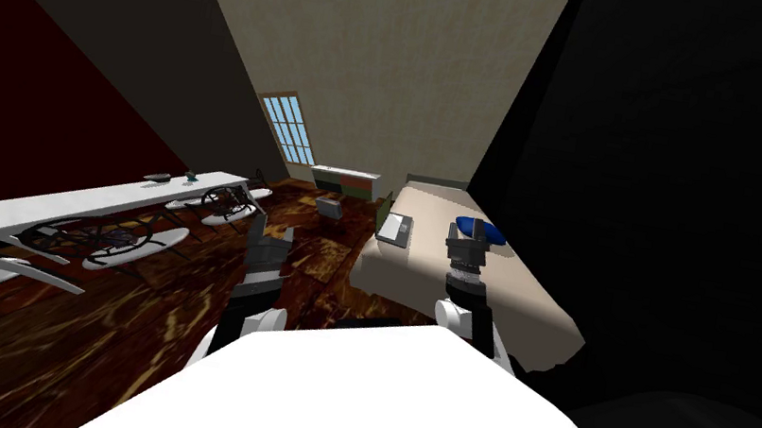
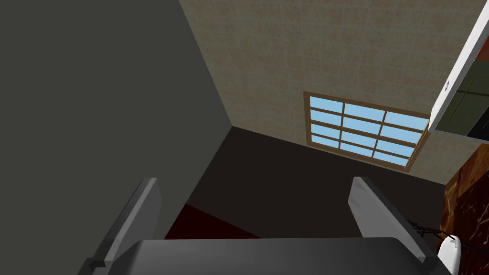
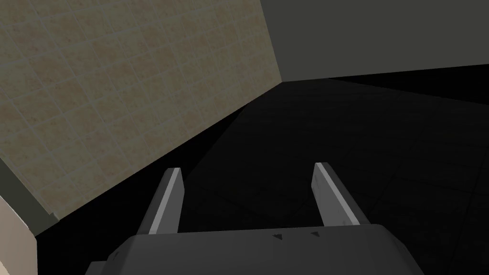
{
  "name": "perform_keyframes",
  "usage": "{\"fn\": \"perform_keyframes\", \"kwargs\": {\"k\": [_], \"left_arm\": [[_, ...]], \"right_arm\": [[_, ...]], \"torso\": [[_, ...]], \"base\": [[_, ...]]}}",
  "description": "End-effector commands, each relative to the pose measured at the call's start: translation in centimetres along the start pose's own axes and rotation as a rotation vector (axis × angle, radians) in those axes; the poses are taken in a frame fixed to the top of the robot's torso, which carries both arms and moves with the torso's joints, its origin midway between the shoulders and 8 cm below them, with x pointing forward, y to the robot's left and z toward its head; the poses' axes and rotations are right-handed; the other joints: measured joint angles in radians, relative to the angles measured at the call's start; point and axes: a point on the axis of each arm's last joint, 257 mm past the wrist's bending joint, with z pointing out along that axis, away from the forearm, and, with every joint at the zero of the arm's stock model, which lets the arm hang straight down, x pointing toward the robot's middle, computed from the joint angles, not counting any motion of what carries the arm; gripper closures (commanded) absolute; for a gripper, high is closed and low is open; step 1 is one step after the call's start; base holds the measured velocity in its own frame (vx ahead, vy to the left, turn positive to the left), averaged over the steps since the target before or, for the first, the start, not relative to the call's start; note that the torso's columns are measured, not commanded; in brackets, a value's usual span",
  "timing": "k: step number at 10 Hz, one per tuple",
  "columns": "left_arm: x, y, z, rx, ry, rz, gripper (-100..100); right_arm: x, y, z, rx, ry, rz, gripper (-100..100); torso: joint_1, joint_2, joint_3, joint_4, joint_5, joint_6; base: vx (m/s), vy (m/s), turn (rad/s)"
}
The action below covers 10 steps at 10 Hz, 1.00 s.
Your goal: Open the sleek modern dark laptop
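Note:
The laptop lies as a small grey slab on the near left part of a beige bed, with a thin dark edge standing along its left side. Whether that edge is a raised lid I cannot tell. My right arm reaches over the bed, and its gripper hangs to the right of the laptop, apart from it, near a blue pillow. Its fingers stand open with nothing between them. My left gripper is held over the floor left of the bed, open and empty.
A long white table runs along the left, with dark wire chairs with white seats tucked beside it. A small grey box sits on the brown floor. A low cabinet stands at the far wall. A black area lies right of the bed.

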Motion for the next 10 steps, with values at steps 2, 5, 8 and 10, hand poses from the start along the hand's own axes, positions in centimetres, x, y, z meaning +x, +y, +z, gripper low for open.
{"fn": "perform_keyframes", "kwargs": {"k": [2,5,8,10], "left_arm": [[0.00,0.00,0.00,0.000,0.000,0.000,0],[0.00,-0.01,0.00,0.000,0.000,0.000,0],[0.00,-0.02,0.00,0.000,0.000,0.000,0],[0.00,-0.02,0.00,0.000,0.000,0.000,0]], "right_arm": [[0.00,0.00,0.00,0.000,0.000,0.000,0],[0.00,0.01,0.00,0.000,0.000,0.000,0],[0.00,0.02,0.01,0.000,0.000,0.000,0],[0.30,-0.04,0.05,0.007,0.032,-0.033,-100]], "torso": [[0.000,0.104,-0.209,0.105,0.000,0.000],[0.000,0.322,-0.644,0.322,0.000,0.000],[0.000,0.544,-1.087,0.544,0.000,0.000],[0.000,0.691,-1.382,0.691,0.000,0.000]], "base": [[0.000,0.000,0.000],[0.000,0.000,0.000],[0.000,0.000,0.000],[-0.014,0.022,-0.001]]}}
